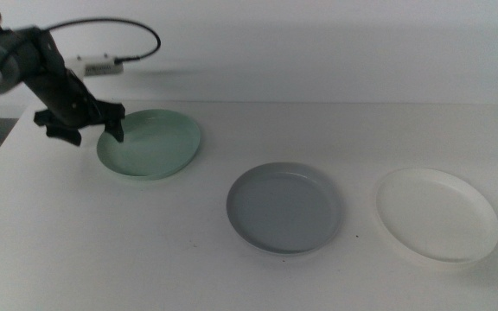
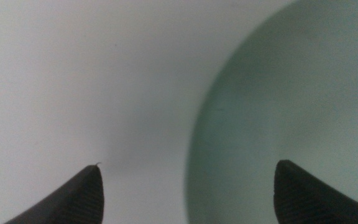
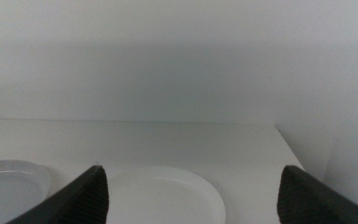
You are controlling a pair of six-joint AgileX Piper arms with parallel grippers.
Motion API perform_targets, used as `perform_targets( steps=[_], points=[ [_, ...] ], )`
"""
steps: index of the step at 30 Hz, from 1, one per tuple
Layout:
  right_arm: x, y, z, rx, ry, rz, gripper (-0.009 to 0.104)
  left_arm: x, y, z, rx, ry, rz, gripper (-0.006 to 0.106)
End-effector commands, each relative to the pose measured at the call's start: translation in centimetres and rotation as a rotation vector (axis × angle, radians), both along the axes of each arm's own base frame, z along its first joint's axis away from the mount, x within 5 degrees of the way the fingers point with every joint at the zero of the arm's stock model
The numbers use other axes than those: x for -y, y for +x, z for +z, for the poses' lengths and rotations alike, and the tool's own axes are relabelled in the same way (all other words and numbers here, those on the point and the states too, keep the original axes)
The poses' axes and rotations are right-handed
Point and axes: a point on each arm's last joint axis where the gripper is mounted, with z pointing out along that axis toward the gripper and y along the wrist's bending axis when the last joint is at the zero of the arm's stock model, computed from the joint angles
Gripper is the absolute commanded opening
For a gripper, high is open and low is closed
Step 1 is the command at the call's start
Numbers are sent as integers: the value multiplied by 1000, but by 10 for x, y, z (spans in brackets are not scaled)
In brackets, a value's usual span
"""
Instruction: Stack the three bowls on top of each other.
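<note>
Three shallow, plate-like bowls with low rims sit apart on the white table (image 1: 145, 250), all smooth matte plastic. The green bowl (image 1: 152, 143) lies far left, the grey bowl (image 1: 284, 207) near the middle, and the white bowl (image 1: 437, 214) on the right, almost blending into the tabletop.

The left gripper (image 1: 93, 125) is down at the green bowl's left rim, jaws spread, one dark finger over the rim and the other outside it; its wrist view shows the pale mint curve of the bowl (image 2: 291, 106) between the two ribbed jaw tips.

The right gripper (image 3: 191, 186) waits out of the overhead view, jaws wide apart, facing the white bowl (image 3: 166, 196) and the grey one (image 3: 11, 180).
</note>
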Motion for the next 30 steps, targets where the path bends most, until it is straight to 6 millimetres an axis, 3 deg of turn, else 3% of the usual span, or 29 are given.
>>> perform_targets(
  steps=[1, 5, 8, 13, 16, 19, 21, 25, 30],
  points=[
    [0, 0, 0, 8, -13, -1, 92, 0, 3, -11, 6, -2, -3, 94],
    [0, 0, 0, 8, -13, -1, 92, 0, 4, -23, -18, -4, -3, 86],
    [0, 0, 0, 8, -13, -1, 92, 0, 4, -24, -21, -5, 1, 65],
    [0, 0, 0, 8, -13, -1, 92, 0, 4, -24, -22, -15, 12, -3],
    [0, 0, 0, 8, -13, -1, 92, -1, 1, -11, -21, 4, -7, -2],
    [0, 0, 0, 8, -13, -1, 92, 2, -10, 27, 34, -5, -16, -2],
    [0, 0, 0, 8, -13, -1, 92, 14, -26, 59, 120, -40, -44, -2],
    [0, 0, 0, 8, -13, -1, 92, 58, -75, 93, 238, -88, -48, -2],
    [0, 0, 0, 8, -13, -1, 92, 127, -114, 100, 230, -96, -157, -2]
  ],
)
